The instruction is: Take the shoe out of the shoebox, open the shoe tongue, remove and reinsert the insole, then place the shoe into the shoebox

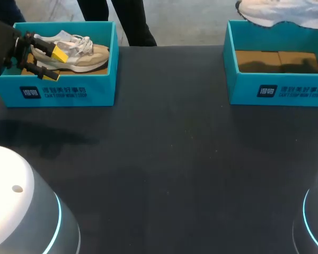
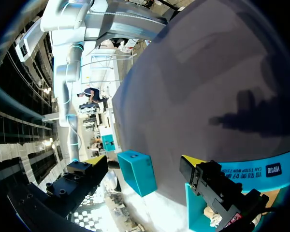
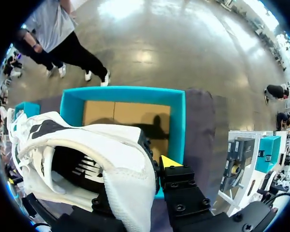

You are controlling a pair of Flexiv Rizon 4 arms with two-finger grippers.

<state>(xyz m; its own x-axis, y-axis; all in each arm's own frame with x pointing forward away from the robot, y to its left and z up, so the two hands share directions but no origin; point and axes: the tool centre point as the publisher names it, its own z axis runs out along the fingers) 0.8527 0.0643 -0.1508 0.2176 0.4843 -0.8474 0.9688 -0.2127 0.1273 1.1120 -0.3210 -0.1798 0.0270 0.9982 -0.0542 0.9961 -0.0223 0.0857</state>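
Note:
A beige shoe (image 1: pixel 77 53) with white laces lies in the teal shoebox (image 1: pixel 69 92) at the table's far left. My left gripper (image 1: pixel 49 62) stands open at that shoe's heel end, touching nothing I can see; in the left wrist view its fingers (image 2: pixel 191 162) are spread wide with the table and the shoebox's labelled wall in sight. A white shoe (image 1: pixel 283 13) hangs above the second teal shoebox (image 1: pixel 278 90) at the far right, which shows only its cardboard floor. My right gripper (image 3: pixel 150 169) is shut on the white shoe (image 3: pixel 111 154) at its heel collar; one finger is hidden by the shoe.
The dark table (image 1: pixel 164 159) stretches between and in front of the two boxes. My arms' white rounded bases (image 1: pixel 16 211) sit at the near corners. The right wrist view shows the right-hand box (image 3: pixel 123 93) straight below the shoe.

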